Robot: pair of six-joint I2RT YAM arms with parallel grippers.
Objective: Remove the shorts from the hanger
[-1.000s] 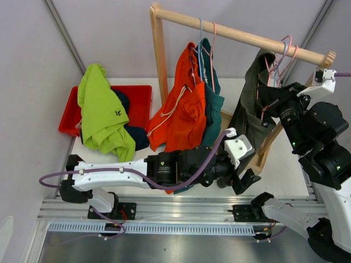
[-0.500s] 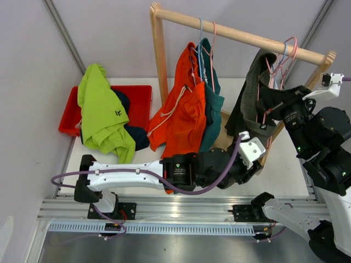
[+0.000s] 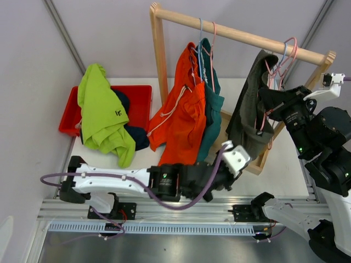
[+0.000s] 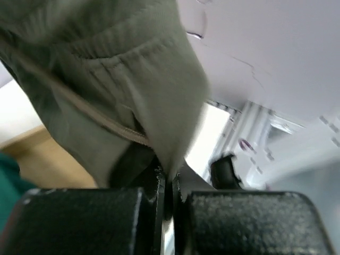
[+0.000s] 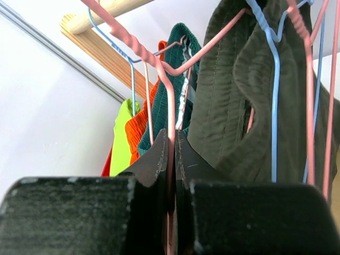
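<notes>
Top external: dark grey shorts (image 3: 249,112) hang at right of the wooden rail (image 3: 241,35); left gripper (image 3: 237,164) below them.
Left wrist: jaws clenched on the shorts' lower hem.
Right wrist: right gripper (image 5: 171,159) jaws pinch the pink hanger (image 5: 159,69) wire.

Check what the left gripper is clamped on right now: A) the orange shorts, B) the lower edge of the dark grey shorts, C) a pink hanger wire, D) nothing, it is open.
B: in the left wrist view the left gripper has its fingers shut on a fold at the bottom of the dark grey shorts, which hang from the wooden rail in the overhead view.
</notes>
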